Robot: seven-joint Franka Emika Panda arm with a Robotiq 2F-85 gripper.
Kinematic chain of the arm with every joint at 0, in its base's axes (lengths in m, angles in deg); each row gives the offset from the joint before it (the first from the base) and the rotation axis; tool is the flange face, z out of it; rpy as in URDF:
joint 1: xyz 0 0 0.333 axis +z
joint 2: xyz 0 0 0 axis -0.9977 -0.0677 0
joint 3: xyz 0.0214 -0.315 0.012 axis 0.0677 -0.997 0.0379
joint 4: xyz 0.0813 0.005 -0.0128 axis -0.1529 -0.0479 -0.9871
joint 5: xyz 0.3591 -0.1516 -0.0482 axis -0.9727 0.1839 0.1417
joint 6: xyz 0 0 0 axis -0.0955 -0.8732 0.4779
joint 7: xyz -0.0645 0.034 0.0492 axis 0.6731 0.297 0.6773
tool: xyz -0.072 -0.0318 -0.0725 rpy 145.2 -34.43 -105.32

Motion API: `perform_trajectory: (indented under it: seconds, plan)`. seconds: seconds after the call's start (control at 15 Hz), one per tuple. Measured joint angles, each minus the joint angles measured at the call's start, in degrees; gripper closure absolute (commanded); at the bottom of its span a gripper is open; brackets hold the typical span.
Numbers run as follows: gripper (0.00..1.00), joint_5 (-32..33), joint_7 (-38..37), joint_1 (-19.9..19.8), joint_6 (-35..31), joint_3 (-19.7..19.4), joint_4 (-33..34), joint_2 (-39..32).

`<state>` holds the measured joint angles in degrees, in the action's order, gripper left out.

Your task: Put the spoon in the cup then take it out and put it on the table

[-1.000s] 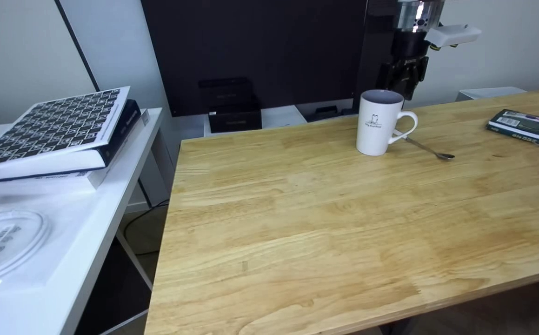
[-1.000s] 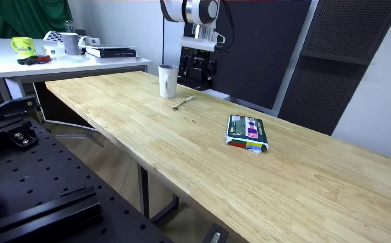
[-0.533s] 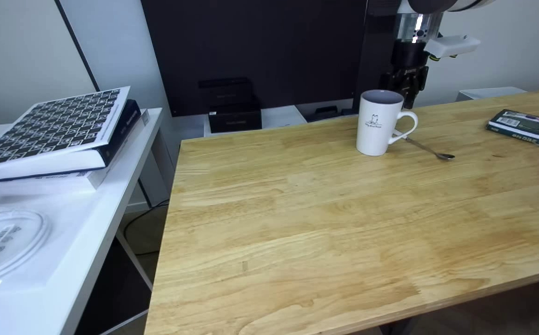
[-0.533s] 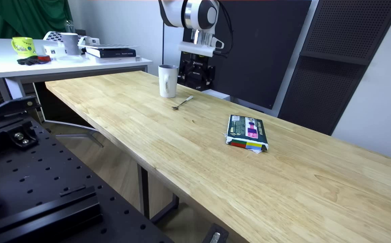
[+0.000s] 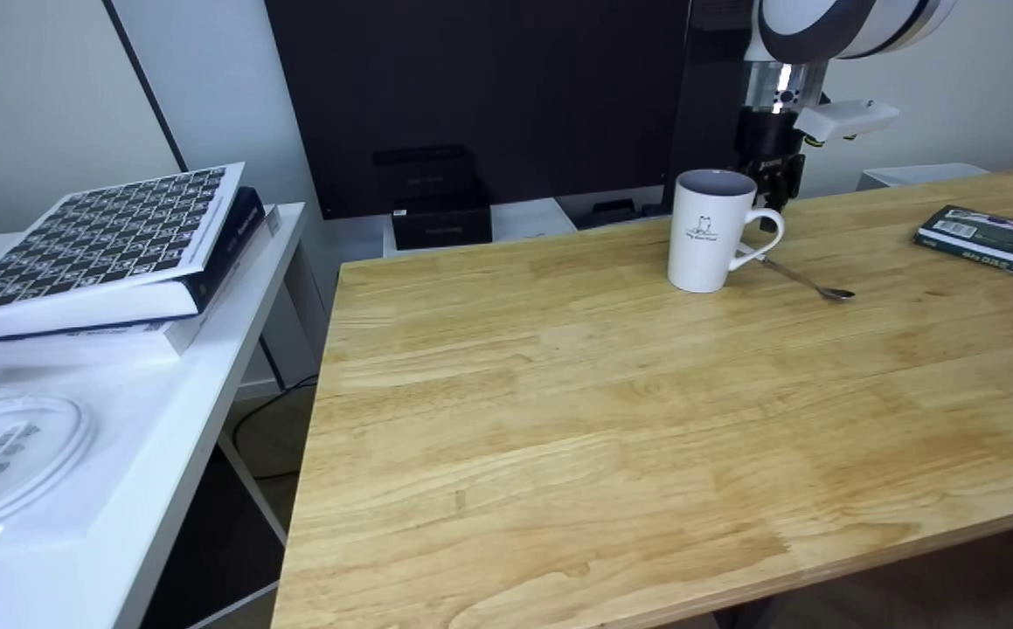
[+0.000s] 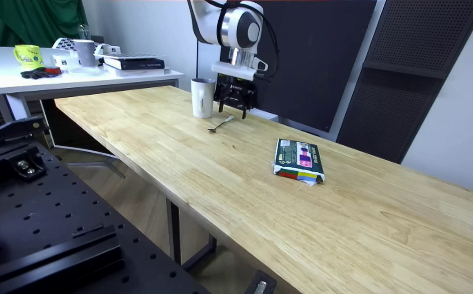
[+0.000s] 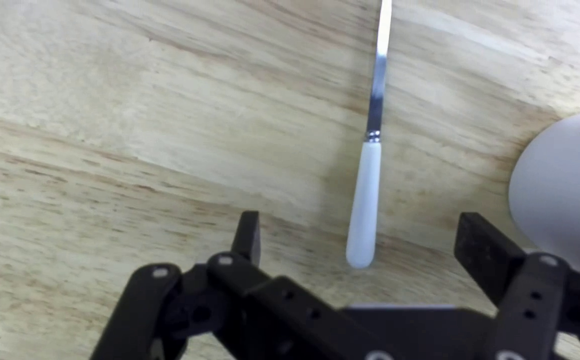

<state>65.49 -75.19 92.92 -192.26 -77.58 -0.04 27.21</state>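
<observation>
The spoon [image 7: 365, 205] lies flat on the table [image 7: 119, 200], with a white handle and silver stem. It also shows in both exterior views [image 5: 803, 279] [image 6: 221, 123]; its bowl is outside the wrist view. The white cup [image 5: 704, 245] [image 6: 202, 100] stands upright beside the handle end, and part of it shows at the right in the wrist view [image 7: 565, 185]. My gripper [image 7: 359, 220] is open and empty, low above the table [image 6: 232, 111]. Its fingers are on either side of the handle's end, apart from it. The right finger is close to the cup; I cannot tell whether they touch.
A dark green packet [image 5: 995, 240] [image 6: 299, 161] lies on the table beyond the spoon's bowl. The table's back edge is close behind the gripper. A white side table [image 6: 40, 85] with books [image 6: 134, 63] and mugs stands off the table's end.
My gripper has moved down toward the handle end of the spoon, and its fingertips now show lower beside the cup. The cup appears shifted very slightly. The spoon has not moved.
</observation>
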Motion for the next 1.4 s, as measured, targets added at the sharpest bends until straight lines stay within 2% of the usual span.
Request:
perform_trajectory:
  seconds: [0.13, 0.2, 0.27, 0.33, 0.87, 1.0, 1.4]
  plan:
    - [0.00, 0.00, -0.23, 0.00, -0.18, 0.00, 0.05, -0.35]
    - [0.25, 0.00, -0.36, 0.01, -0.27, 0.00, 0.07, -0.50]
    - [0.26, 0.00, -0.46, 0.01, -0.30, 0.00, 0.09, -0.67]
    - [0.32, 0.00, -0.50, 0.02, -0.31, 0.00, 0.10, -0.81]
    - [0.88, 0.03, -1.19, 0.17, -0.57, -0.16, 0.85, -1.02]
    - [0.99, 0.03, -1.64, 0.17, -0.57, -0.19, 1.09, -1.02]
    - [0.96, -0.16, -2.69, -0.31, -0.27, -0.45, 1.54, -1.09]
